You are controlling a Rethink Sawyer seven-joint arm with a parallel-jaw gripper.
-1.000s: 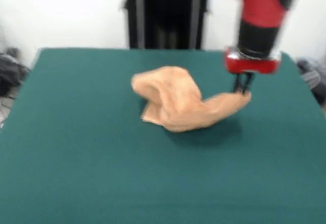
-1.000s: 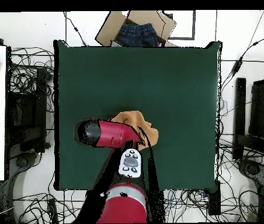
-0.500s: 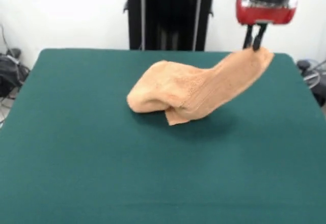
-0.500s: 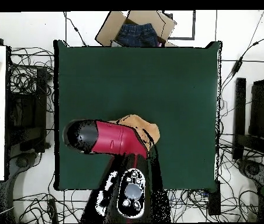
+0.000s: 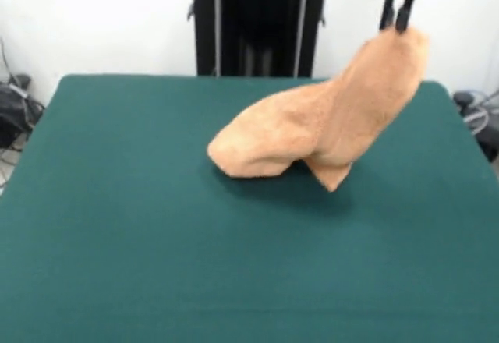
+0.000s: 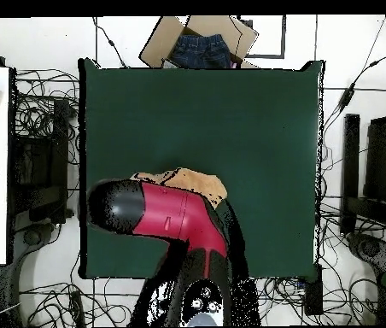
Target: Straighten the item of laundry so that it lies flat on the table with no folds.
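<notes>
Light orange-tan terry towel (image 5: 327,129), nubby looped pile, hangs as a slanted cone from one pinched corner up high at the right of the front view. Thin black two-finger claw (image 5: 397,25) under a red collar is clamped on that corner, fingers close together with cloth between. Towel widens downward to the left; its rounded, bunched low end rests on the dark green felt-like surface (image 5: 117,226), near the middle, a bit toward the far side. A pointed flap dangles beneath the lifted part, tip just above or touching the felt, can't tell which. Soft rolled folds run along its length; not flat.

Overhead view: glossy red and black arm (image 6: 158,213) covers most of the towel (image 6: 198,181); only a tan sliver shows beside it. Cardboard box with blue denim (image 6: 201,43) sits beyond the surface's (image 6: 256,120) far edge.
</notes>
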